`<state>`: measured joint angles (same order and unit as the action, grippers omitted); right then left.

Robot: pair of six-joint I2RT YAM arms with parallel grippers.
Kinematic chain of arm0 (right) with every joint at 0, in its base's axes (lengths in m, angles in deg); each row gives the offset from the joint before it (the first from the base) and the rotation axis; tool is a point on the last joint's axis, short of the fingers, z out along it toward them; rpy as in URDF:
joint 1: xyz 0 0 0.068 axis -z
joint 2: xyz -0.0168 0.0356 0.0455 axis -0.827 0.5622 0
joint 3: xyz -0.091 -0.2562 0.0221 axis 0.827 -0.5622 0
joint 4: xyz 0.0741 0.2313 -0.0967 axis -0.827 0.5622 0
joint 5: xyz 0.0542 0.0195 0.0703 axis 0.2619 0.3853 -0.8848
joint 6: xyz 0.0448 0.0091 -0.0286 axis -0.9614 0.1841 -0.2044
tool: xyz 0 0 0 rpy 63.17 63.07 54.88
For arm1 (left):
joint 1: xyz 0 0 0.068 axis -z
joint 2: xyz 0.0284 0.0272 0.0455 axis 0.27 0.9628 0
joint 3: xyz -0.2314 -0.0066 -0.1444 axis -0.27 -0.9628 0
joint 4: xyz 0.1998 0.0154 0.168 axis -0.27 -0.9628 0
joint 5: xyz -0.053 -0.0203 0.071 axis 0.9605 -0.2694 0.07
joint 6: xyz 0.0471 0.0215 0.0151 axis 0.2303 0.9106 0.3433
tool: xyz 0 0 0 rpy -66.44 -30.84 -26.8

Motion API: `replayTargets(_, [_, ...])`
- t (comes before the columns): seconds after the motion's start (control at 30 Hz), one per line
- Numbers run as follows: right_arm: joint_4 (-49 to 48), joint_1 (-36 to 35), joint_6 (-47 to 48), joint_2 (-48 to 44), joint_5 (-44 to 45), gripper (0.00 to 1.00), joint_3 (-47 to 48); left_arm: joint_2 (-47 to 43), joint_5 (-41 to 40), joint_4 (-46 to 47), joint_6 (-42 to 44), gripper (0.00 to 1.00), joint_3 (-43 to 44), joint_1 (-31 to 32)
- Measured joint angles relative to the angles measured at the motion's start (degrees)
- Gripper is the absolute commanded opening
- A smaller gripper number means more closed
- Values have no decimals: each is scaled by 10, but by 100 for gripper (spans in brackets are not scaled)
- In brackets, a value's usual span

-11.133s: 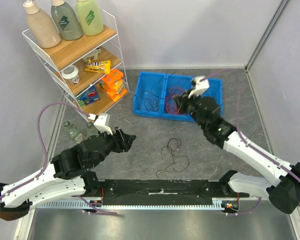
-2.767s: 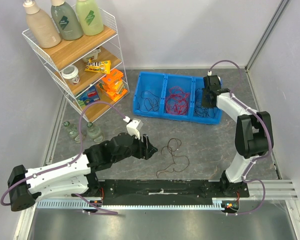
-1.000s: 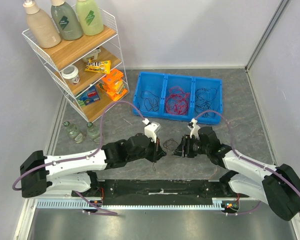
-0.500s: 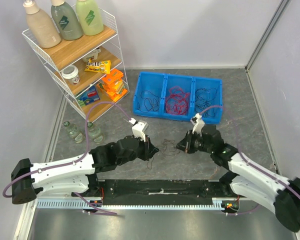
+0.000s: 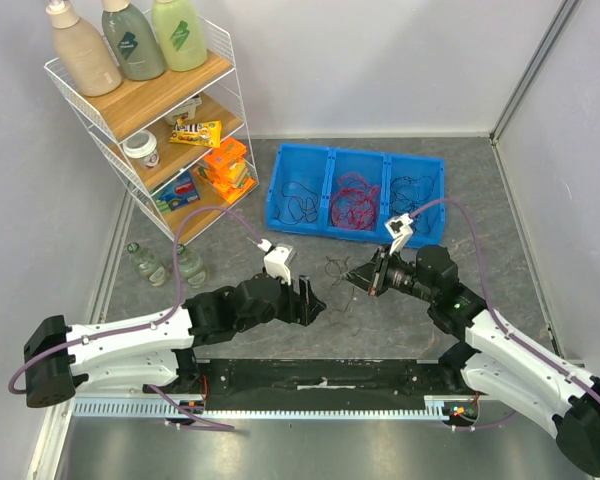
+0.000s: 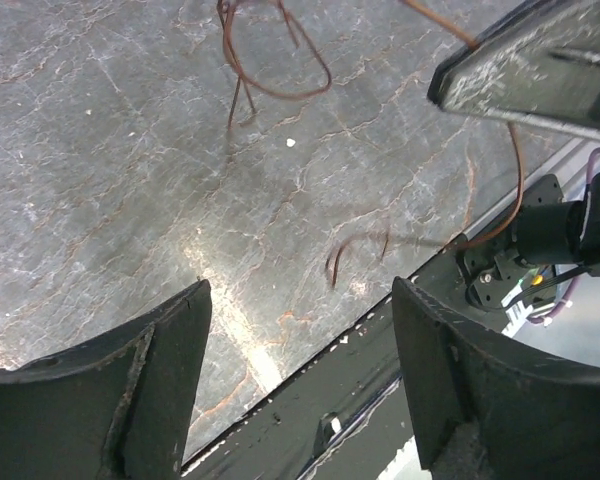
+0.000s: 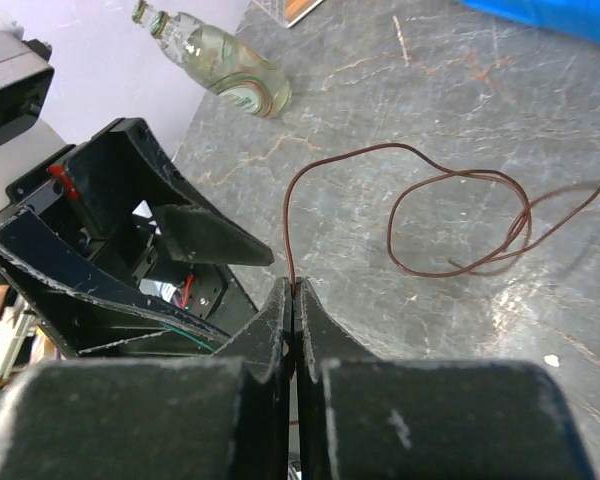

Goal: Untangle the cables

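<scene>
One thin brown cable (image 5: 337, 266) lies in loose loops on the grey table between my two grippers. My right gripper (image 5: 363, 280) is shut on it partway along. In the right wrist view the cable (image 7: 460, 225) rises from the closed fingertips of the gripper (image 7: 293, 292) and curls into loops on the table. My left gripper (image 5: 318, 300) is open and empty just left of the loops. In the left wrist view its fingers (image 6: 130, 400) stand wide apart over the table edge, with a cable loop (image 6: 272, 70) ahead of them.
A blue three-part bin (image 5: 360, 153) at the back holds black wires (image 5: 300, 203), red wires (image 5: 352, 207) and black wires (image 5: 412, 198). A wire shelf rack (image 5: 150, 110) stands at the back left, two glass bottles (image 5: 160, 265) beside it. A black rail (image 5: 320, 375) runs along the near edge.
My right gripper has moved down and toward the near edge with the cable pinched. My left gripper has shifted slightly right and now stands open, off the cable.
</scene>
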<state>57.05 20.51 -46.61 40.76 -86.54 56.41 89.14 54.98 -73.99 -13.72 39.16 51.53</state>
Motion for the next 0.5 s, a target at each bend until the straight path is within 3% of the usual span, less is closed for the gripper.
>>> replayTargets(0.27, [-94,-6,-63,8,-40,0,-19,29,13,25,-1,79,-2,-19])
replayTargets(0.5, [-160,-16,-111,13,-62,0,-28,104,73,74,-3,66,-7,-53])
